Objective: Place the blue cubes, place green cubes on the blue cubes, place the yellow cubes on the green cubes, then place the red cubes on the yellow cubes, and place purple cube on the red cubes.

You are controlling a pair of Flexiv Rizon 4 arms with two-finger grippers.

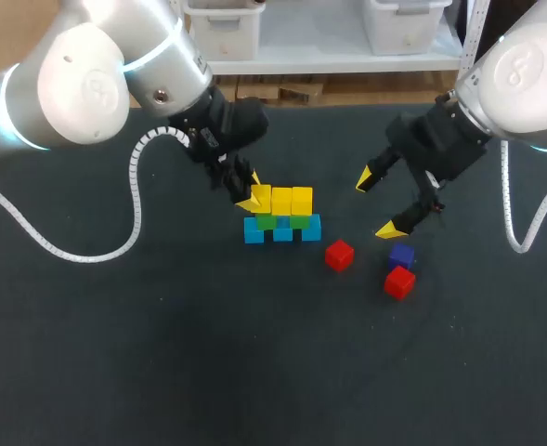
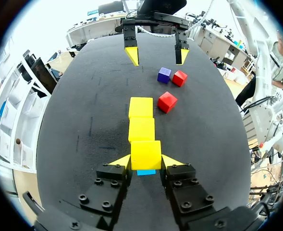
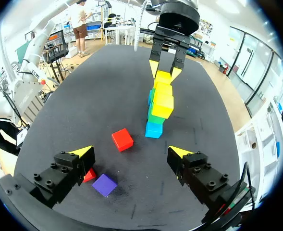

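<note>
Altogether eleven cubes lie on the dark table [image 1: 162, 353]: three blue cubes [image 1: 253, 231], two green cubes [image 1: 266, 222], three yellow cubes [image 1: 302, 199], two red cubes [image 1: 340, 255] and one purple cube [image 1: 402, 254]. The blue ones form a short row near the middle of the table. The green pair sits on top of them over the gaps, and the yellow three stand in a touching row on the green, so the pile is three layers high. The left gripper [image 2: 146, 161] comes in from the left end of that row. Its two yellow tips press against opposite sides of the end yellow cube [image 2: 146, 154], clamping it in its place on the pile, and a sliver of blue shows beneath that cube in the left wrist view. The loose cubes lie on the table to the right of the pile. One red cube is just beside the blue row's right end. The other red cube [image 1: 399, 282] lies farther right, with the purple cube touching or nearly touching it on the far side. The right gripper [image 1: 377, 203] hangs above the table between the pile and this pair, with its fingers spread wide and nothing between them. In the right wrist view one of its fingers [image 3: 81, 153] half hides the farther red cube. A white coiled cable [image 1: 87, 255] from the left arm trails over the table's left part, well apart from the cubes. All the cubes are plain, solid-coloured blocks of about equal size.
</note>
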